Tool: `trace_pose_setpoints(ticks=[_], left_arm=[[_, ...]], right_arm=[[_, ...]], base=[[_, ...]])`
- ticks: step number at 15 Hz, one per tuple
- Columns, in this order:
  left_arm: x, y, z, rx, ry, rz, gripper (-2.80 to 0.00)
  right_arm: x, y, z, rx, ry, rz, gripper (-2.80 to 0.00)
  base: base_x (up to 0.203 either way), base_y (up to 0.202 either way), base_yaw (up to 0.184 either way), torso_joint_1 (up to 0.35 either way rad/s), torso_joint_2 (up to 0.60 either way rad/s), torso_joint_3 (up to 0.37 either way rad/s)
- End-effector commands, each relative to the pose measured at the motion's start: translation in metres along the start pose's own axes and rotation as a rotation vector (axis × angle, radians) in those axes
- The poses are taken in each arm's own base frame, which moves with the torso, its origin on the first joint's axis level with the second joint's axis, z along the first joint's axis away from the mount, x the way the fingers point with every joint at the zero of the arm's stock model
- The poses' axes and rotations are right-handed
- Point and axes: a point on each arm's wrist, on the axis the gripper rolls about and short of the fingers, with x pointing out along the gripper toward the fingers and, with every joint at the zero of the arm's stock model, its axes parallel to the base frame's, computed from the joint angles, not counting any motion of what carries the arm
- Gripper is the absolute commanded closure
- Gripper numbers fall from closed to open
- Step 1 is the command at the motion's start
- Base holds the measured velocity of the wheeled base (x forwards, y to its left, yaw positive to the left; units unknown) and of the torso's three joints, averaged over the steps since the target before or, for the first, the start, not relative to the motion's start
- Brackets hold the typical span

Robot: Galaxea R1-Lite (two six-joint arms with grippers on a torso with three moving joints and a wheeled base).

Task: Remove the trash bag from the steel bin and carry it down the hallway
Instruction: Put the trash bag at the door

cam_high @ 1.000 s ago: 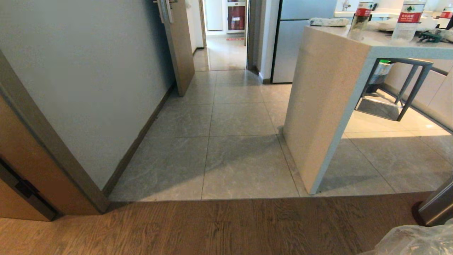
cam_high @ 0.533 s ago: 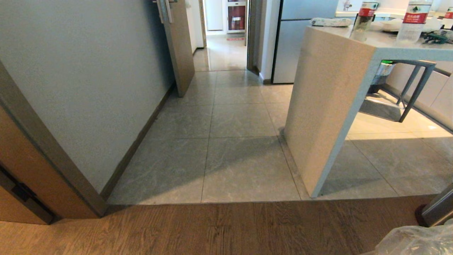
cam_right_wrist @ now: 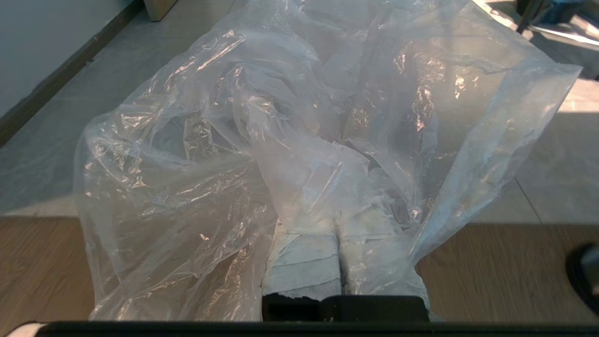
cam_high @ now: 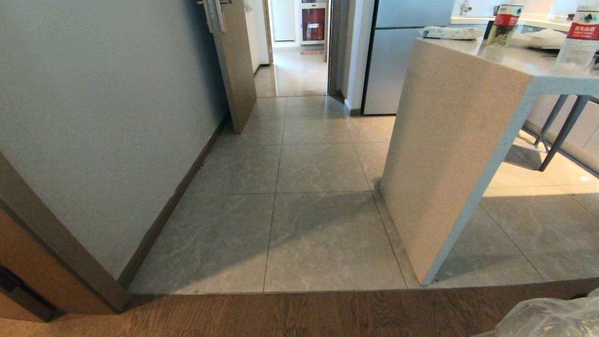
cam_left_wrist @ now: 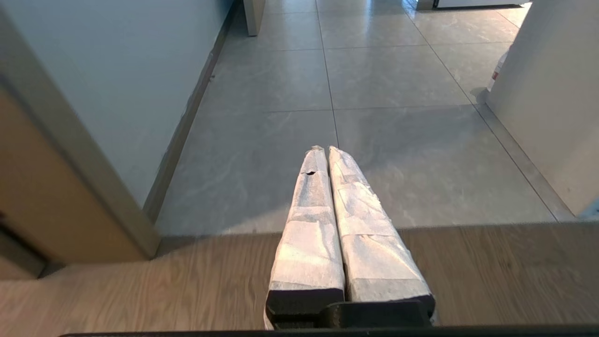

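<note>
The right gripper is closed, its two white-wrapped fingers pressed together on the thin plastic of the trash bag, which drapes over them and billows out across most of the right wrist view, clear and crinkled, with sunlight glinting on its folds. In the head view only a rumpled corner of the bag shows at the lower right of the frame, above the wood-plank floor. The left gripper is also closed, its wrapped fingers touching along their length and holding nothing; it points over the edge where the wood planks meet the grey tiles. Beyond that edge the hallway runs up the middle of the head view, floored in large grey marbled tiles. A pale wall with a dark baseboard fills the left of the frame, with a brown door frame at the lower left. A half-open wooden door stands at the upper centre, and a lit doorway lies past it. On the right stands a beige counter, with red-labelled bottles on its top at the upper right. A steel-coloured fridge stands behind the counter.
</note>
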Motion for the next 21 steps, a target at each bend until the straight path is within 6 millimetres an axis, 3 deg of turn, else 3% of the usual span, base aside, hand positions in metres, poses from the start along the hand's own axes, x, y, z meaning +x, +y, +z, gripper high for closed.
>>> trace_pose_setpoints(ticks=[1,21], left_arm=[[0.0,0.0,0.0,0.0,0.0,0.0,0.0],[-0.0001,0.0,0.0,-0.003,-0.002,0.0,0.0]], right_arm=[[0.0002,0.0,-0.0004,0.0,0.003,0.001,0.0],[0.0002,0.0,-0.0004,0.0,0.003,0.001,0.0]], base=[[0.189,0.0,-0.001,0.011,0.01,-0.002],[0.189,0.0,0.0,0.003,0.0,0.003]])
